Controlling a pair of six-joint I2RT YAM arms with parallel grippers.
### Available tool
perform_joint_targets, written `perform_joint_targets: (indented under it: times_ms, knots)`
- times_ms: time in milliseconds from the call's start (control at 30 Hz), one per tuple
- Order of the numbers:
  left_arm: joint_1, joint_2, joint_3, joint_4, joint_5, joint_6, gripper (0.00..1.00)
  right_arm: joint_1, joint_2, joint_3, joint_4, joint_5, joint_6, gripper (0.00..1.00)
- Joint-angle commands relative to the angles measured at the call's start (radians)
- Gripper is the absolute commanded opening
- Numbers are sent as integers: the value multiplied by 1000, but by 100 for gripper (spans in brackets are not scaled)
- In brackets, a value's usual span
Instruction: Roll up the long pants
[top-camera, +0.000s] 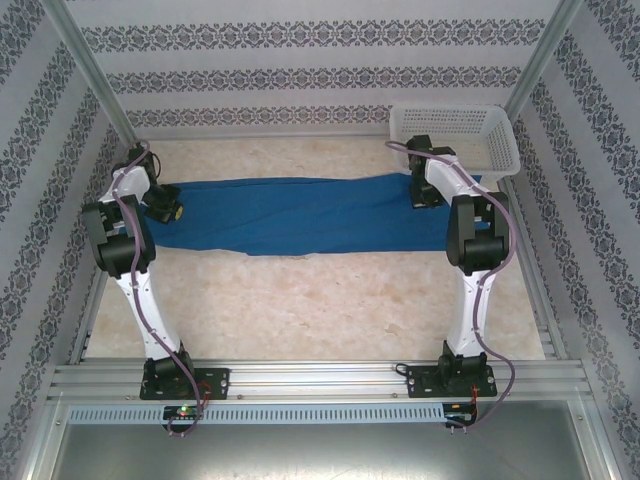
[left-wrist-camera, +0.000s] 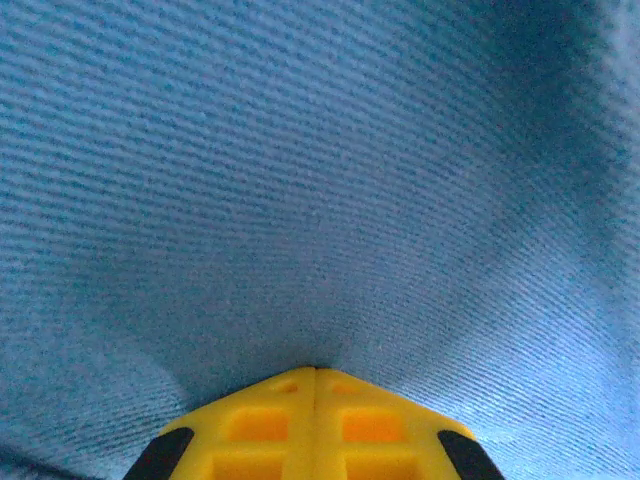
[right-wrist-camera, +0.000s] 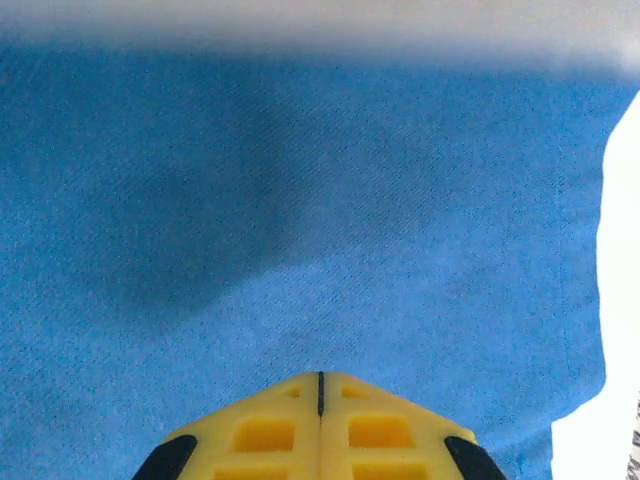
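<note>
I see the long pants (top-camera: 300, 215) spread flat across the far half of the surface (top-camera: 320, 300), lying left to right, with one end near the white basket (top-camera: 500, 150) in the far right corner. My left gripper (left-wrist-camera: 315, 372) is down at the left end. Its yellow fingers are pressed together and the blue cloth puckers into their tips, so it pinches the fabric. My right gripper (right-wrist-camera: 320, 376) sits at the right end, fingers closed flush against the cloth; I cannot tell whether any fabric is caught between them.
</note>
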Motion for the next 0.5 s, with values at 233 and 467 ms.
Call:
perform_joint_targets:
  times_ms: [233,467]
  knots:
    - [13,39,18,-65,-77,29,0,19,-13,-136,-41,-123,53,0]
    - [23,32,49,-92,-81,33,0,47,-160,-363,32,-81,67,0]
